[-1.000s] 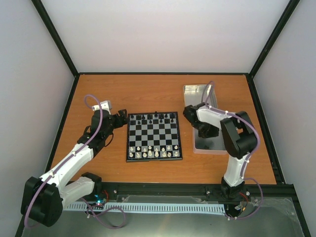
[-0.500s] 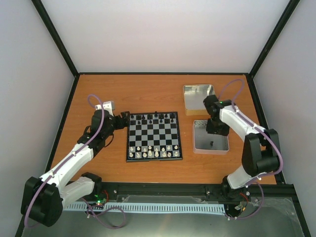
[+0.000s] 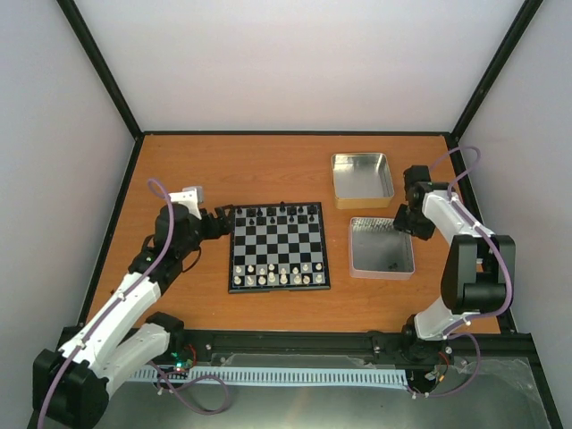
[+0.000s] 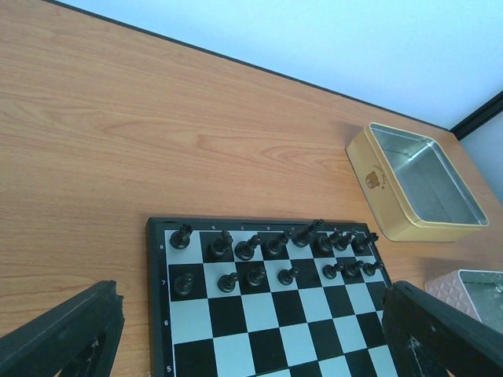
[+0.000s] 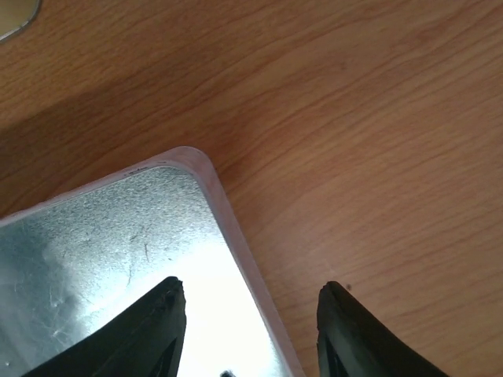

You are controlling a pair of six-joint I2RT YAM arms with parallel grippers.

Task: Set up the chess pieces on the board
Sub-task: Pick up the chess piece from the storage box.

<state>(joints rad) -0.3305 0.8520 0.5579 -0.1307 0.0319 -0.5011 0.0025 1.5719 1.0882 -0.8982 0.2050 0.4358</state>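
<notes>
Currently, the board (image 3: 278,246) lies flat on the table (image 3: 268,170), ahead of the two arms and about midway between them. The black chess pieces (image 3: 277,213) stand on its two far rows and the white pieces (image 3: 277,275) on its two near rows, while the four rows between are bare. The left claw (image 3: 225,219) hangs just off the board's far left corner. Its fingers (image 4: 67,334) are spread wide with nothing between them, and its wrist camera looks down on the black pieces, upright in their two rows. Two open metal tins sit right of the board, apart from it. The gold-sided tin (image 3: 391,179) is out beyond the board's far right corner, and the pinkish tin (image 3: 353,246) lies level with the board's right edge. The right claw (image 3: 407,222) is over the pinkish tin's far right corner, the corner farthest from the board. Its fingers (image 5: 153,330) stand apart and grip nothing, and the tin's rounded rim runs under the gap between them. Whether either finger touches the metal cannot be told. A small dark speck on the floor of the pinkish tin may be a chess piece, but it is too small to make out.
</notes>
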